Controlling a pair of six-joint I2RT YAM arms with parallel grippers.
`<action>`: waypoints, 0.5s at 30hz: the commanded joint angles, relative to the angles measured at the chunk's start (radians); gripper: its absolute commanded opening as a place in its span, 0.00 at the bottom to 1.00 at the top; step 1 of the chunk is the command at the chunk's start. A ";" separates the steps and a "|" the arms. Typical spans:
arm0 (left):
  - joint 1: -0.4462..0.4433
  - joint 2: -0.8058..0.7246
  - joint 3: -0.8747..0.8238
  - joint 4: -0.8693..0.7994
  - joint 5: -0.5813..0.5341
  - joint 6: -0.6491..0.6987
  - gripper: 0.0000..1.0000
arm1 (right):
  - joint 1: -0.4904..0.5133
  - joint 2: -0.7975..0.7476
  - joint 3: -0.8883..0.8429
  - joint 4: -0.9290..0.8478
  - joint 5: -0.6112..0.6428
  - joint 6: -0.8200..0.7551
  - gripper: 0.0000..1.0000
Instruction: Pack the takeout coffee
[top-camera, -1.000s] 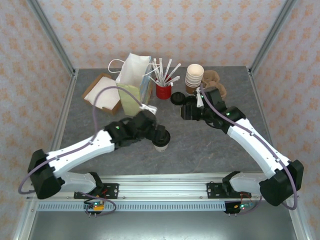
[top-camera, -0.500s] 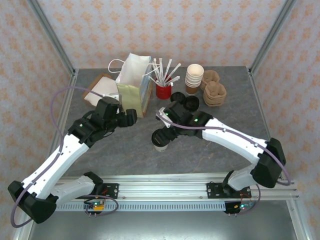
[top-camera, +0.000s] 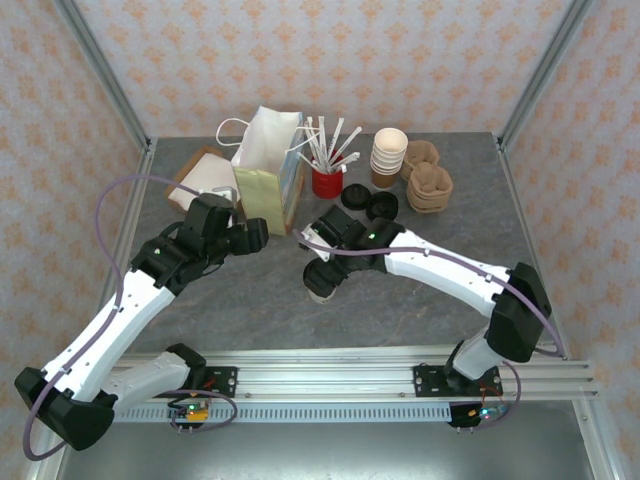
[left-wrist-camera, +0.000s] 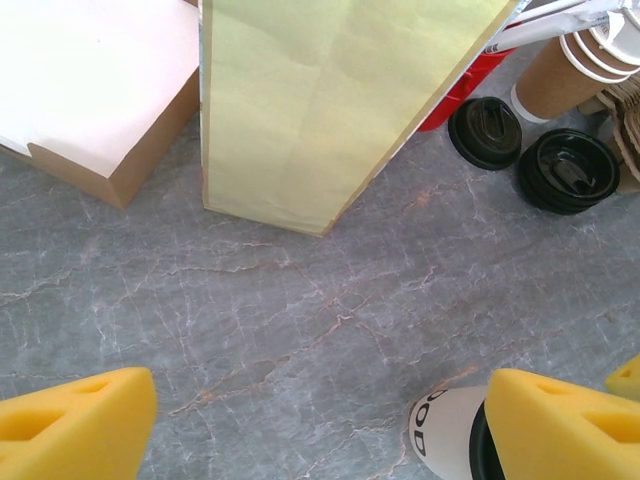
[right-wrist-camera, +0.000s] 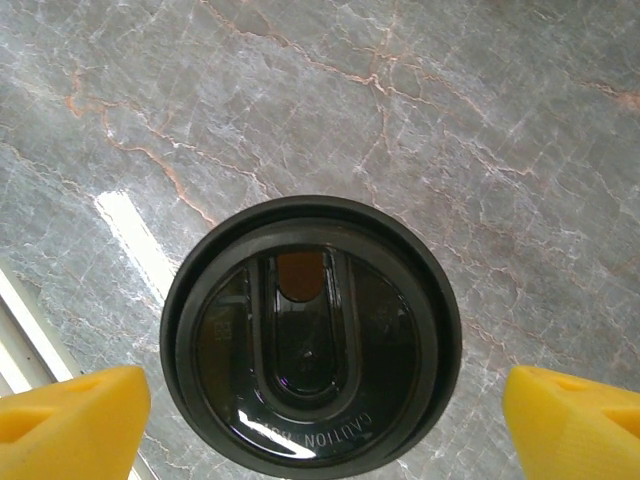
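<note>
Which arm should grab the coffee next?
Right. The open right gripper hangs directly over the takeout coffee, with its fingers on either side. The left gripper, also open, faces the paper bag, with the coffee off to its side.

On the grey marbled table (top-camera: 420, 310) a white paper bag (top-camera: 268, 138) with a yellow-green side panel stands at the back, with a cardboard box (top-camera: 203, 172) holding white paper beside it. To their right are a red cup (top-camera: 326, 184) of white straws (top-camera: 328, 140), stacked lidless cream cups (top-camera: 388, 155), two loose black lids (top-camera: 382, 206) and brown pulp trays (top-camera: 432, 188).
</note>
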 joint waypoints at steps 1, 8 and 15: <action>0.010 -0.001 0.024 -0.021 0.003 0.016 0.86 | 0.004 0.022 0.032 -0.035 -0.028 -0.024 0.92; 0.013 0.002 0.016 -0.013 0.015 0.018 0.86 | 0.005 0.056 0.045 -0.037 -0.006 -0.031 0.91; 0.017 0.005 0.011 -0.013 0.021 0.018 0.86 | 0.006 0.080 0.051 -0.048 0.004 -0.036 0.76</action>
